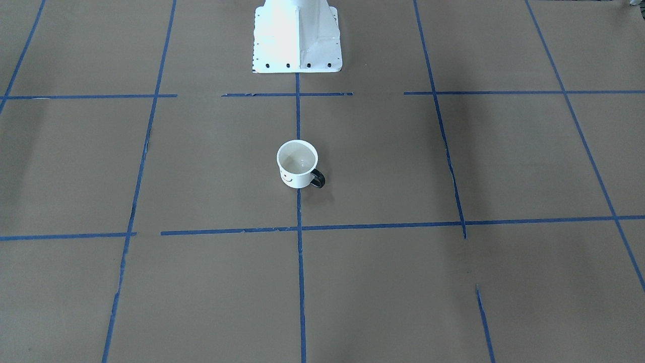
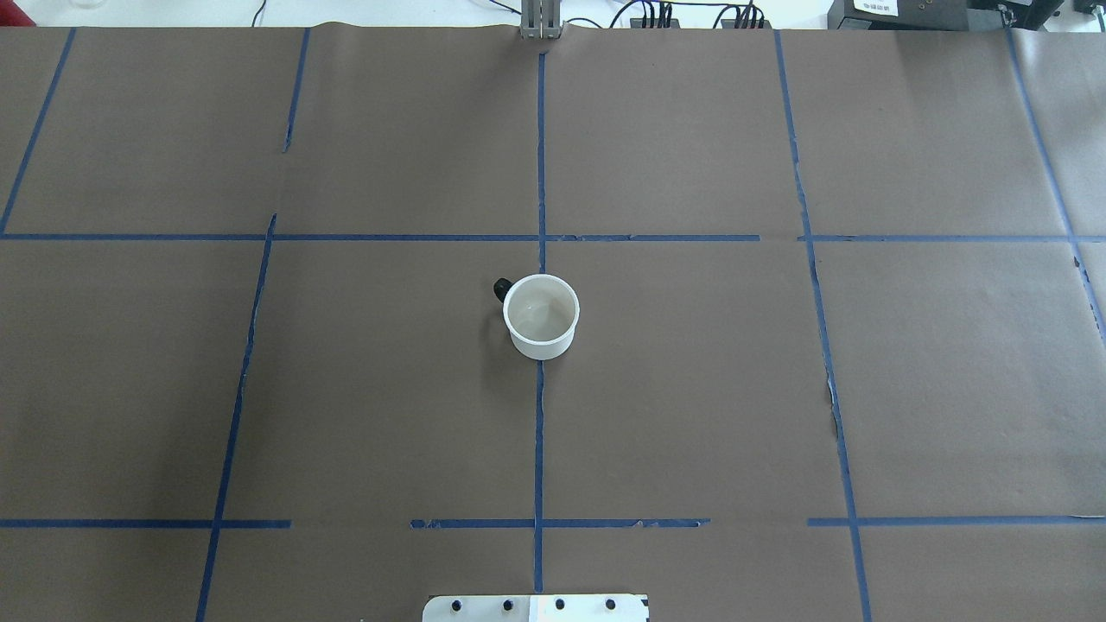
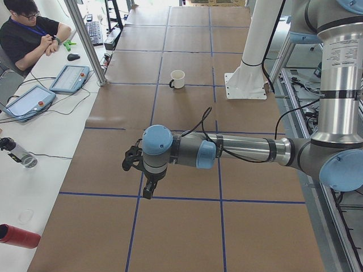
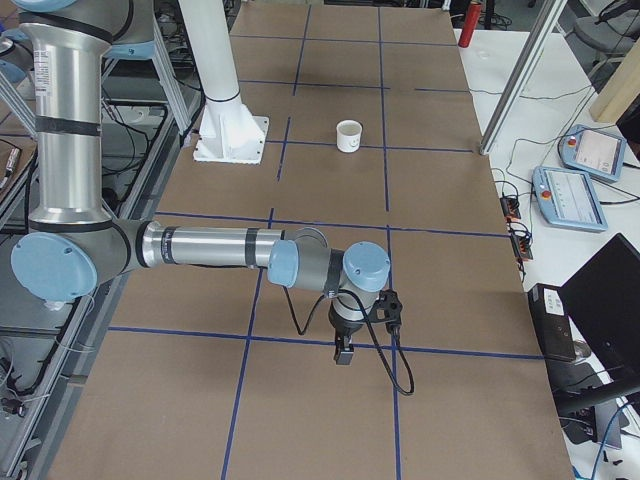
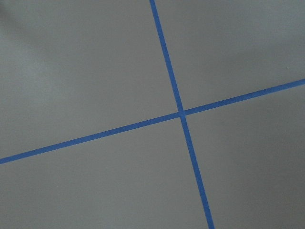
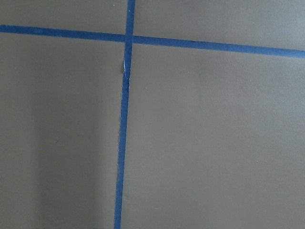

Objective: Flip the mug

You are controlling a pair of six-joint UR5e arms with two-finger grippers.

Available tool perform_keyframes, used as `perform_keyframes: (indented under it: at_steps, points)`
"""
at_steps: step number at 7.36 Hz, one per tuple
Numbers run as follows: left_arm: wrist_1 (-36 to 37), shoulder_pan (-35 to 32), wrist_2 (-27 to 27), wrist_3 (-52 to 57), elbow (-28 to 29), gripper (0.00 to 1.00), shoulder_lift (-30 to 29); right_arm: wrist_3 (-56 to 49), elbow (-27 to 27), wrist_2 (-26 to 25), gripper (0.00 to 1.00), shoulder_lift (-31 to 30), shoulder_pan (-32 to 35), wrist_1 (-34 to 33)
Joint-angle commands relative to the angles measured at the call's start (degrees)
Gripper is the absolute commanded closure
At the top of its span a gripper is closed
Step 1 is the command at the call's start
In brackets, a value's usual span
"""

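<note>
Black and pointing straight down, my left gripper [image 3: 148, 191] hangs above the brown paper-covered table [image 2: 259, 389], and my right gripper [image 4: 343, 352] does the same at the opposite end. Both show only in the side views, so I cannot tell how far either is open, though neither can be holding the task's thing. Each wrist camera sees just paper and a crossing of blue tape [image 5: 181, 113]. Well apart from both, the small white enamel-style mug [image 2: 541, 318] with a black loop handle [image 2: 501, 288] stands upright, mouth up, on the centre tape line in front of the robot's base. Its handle is turned toward my left side and away from the base. I judge it light, rigid and slick, likely to chip if dropped. I would pinch its wall at the rim, 1 finger inside and 1 outside, clear of the handle. I count 1 mug, 1 handle, 2 grippers.
</note>
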Motion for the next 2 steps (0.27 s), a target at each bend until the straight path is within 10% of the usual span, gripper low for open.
perform_keyframes:
  at_steps: [1, 2]
  points:
    - [0.0, 0.0, -0.6, 0.0, 0.1, 0.00, -0.1, 0.0, 0.0, 0.0, 0.00, 0.0, 0.0, 0.0]
    - [0.1, 0.0, -0.6, 0.0, 0.1, 0.00, -0.1, 0.0, 0.0, 0.0, 0.00, 0.0, 0.1, 0.0]
